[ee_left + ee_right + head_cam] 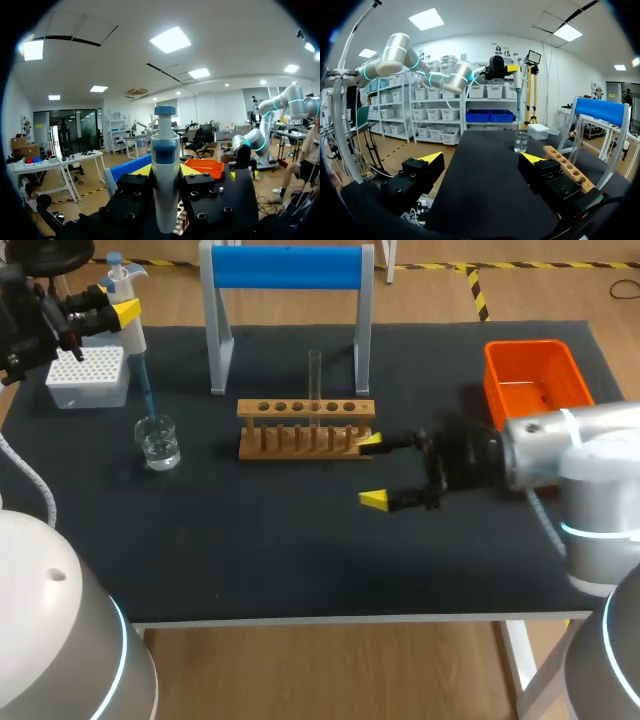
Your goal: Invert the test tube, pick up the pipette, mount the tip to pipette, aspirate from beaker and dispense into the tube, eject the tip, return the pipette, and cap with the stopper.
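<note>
At the far left corner of the black bench (300, 550), the left hand (118, 312) is closed on the body of the white pipette (128, 320). In the left wrist view both yellow tips press it from two sides. The pipette hangs nearly upright, and its blue tip (146, 390) goes down into the mouth of the glass beaker (158, 443), which has clear liquid in it. Whether the tip end touches the liquid, I cannot tell. Just beside the beaker, toward the back, stands the white tip box (88, 375).

Near the middle of the bench is the wooden rack (305, 427) with a row of holes. The test tube (314, 375) stands upright in one of the middle holes. Behind the rack is the stand (285, 268) with a blue bar across its top.

The right hand (373, 471) is well above the bench at the right end of the rack, with its fingers wide apart and nothing between them. One yellow tip shows just beside the rack's end in the head view, but is higher up. The other tip is apart from the rack, nearer to the front edge. The orange bin (535, 380) sits at the far right side, behind the right arm.
</note>
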`<state>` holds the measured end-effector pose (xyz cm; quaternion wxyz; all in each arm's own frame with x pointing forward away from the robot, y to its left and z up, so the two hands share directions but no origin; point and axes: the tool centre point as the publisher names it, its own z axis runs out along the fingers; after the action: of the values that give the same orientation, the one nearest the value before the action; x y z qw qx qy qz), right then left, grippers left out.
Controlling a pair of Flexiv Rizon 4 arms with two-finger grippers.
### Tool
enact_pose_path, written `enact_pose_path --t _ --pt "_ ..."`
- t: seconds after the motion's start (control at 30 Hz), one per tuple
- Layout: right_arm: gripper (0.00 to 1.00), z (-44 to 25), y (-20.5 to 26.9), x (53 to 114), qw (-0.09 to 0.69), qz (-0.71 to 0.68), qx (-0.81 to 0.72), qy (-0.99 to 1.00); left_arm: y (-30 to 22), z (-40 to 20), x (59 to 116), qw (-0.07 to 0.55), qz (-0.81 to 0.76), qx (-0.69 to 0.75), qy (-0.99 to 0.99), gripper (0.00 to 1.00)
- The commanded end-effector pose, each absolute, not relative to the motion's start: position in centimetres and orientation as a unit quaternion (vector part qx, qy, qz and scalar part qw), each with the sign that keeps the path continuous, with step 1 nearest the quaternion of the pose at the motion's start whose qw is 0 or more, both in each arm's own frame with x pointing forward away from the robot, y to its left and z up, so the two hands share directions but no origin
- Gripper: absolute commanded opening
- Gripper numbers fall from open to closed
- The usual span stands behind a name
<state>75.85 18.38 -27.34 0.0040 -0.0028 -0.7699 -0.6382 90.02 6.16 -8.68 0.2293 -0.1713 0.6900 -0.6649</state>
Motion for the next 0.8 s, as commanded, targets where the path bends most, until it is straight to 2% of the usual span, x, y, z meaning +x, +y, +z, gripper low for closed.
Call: enact_pose_path --t 0.03,0.4,0.8 --pt "1.00 -27.7 25.3 77.0 -0.003 -0.621 -0.009 -0.784 6.2 -8.7 90.0 0.230 -0.666 -0.170 0.689 0.00" --pt "1.00 -27.6 32.2 78.2 -0.029 -0.588 -0.055 -0.807 6.2 -8.7 90.0 0.230 -0.666 -0.170 0.689 0.00" --pt "1.00 -29.4 35.5 79.3 -0.061 -0.548 -0.082 -0.830 6.2 -8.7 90.0 0.230 -0.666 -0.170 0.689 0.00"
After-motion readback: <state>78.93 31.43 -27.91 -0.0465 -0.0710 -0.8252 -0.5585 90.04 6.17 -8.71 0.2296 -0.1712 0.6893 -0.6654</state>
